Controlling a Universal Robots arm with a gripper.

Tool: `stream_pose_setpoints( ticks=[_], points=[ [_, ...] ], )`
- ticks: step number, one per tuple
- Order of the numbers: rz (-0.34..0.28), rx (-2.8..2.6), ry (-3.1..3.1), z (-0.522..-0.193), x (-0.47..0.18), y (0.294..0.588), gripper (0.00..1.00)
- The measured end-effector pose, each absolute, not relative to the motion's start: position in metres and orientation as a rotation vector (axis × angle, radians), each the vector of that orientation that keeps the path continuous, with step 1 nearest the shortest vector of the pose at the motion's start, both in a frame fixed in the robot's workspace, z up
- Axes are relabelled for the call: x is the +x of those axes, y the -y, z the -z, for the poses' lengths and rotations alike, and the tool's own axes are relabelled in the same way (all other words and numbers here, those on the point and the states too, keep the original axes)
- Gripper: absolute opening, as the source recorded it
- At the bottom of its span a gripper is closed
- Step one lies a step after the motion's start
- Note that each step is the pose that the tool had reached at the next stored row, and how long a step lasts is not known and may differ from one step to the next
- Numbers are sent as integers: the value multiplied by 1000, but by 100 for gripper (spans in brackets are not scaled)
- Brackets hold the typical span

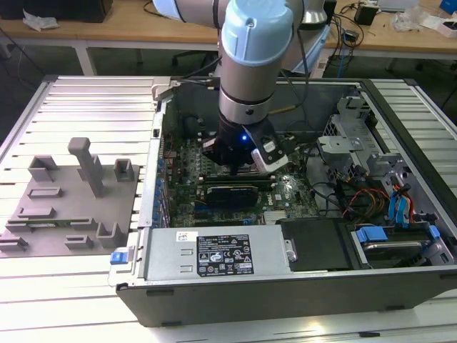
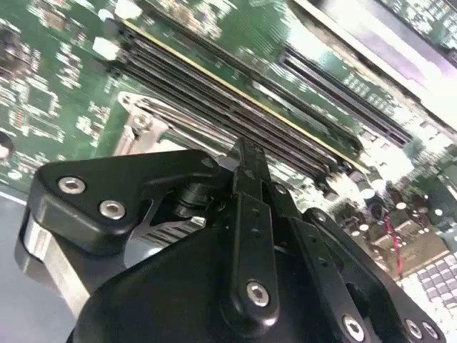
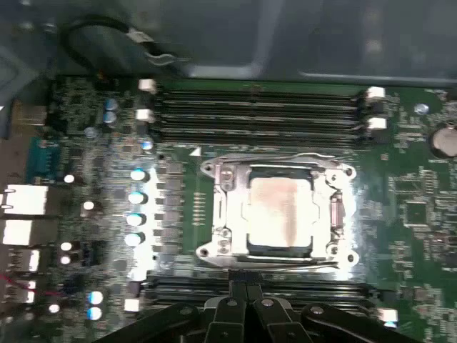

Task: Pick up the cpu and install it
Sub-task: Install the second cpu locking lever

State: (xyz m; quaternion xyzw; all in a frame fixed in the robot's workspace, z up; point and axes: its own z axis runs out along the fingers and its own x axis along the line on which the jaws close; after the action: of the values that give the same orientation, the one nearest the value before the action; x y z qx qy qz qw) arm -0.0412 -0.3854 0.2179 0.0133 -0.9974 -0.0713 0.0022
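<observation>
The arm reaches down into the open computer case, with the gripper low over the motherboard near the case's middle. Room is tight there: the power supply runs along the case's near edge, the drive cage and cables fill the side at the exterior view's right, and the case wall stands close at the exterior view's left. Outside that wall the grey plastic tray lies on the slatted worktop, well apart from the arm.

In the first wrist view the cpu sits flat inside the metal-framed socket, between two banks of memory slots. The gripper has its fingers drawn together with nothing between them, the tips over the slots just beside the socket's edge, apart from the cpu. In the second wrist view the clenched fingers point at the socket frame and the long slots beside it
</observation>
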Motion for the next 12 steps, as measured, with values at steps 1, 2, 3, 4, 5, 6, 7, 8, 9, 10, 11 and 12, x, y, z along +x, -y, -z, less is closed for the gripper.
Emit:
stream_pose_setpoints(
  ticks=[1, 2, 3, 4, 5, 6, 7, 8, 9, 10, 11, 12],
  points=[
    [222, 39, 3129, -218, -39, 385, 11],
    [222, 37, 3129, -218, -37, 383, 11],
    [222, 36, 3129, -218, -36, 382, 11],
    [222, 35, 3130, -218, -35, 380, 11],
    [221, 34, 3130, -218, -34, 376, 11],
    [221, 33, 3130, -218, -34, 374, 11],
    [220, 32, 3130, -218, -33, 370, 11],
    [220, 31, 3130, -218, -32, 365, 11],
    [216, 29, 3130, -218, -31, 360, 11],
    [215, 28, 3130, -218, -30, 358, 11],
    [215, 27, 3130, -218, -30, 356, 11],
    [215, 26, 3130, -218, -29, 353, 11]
  ],
)
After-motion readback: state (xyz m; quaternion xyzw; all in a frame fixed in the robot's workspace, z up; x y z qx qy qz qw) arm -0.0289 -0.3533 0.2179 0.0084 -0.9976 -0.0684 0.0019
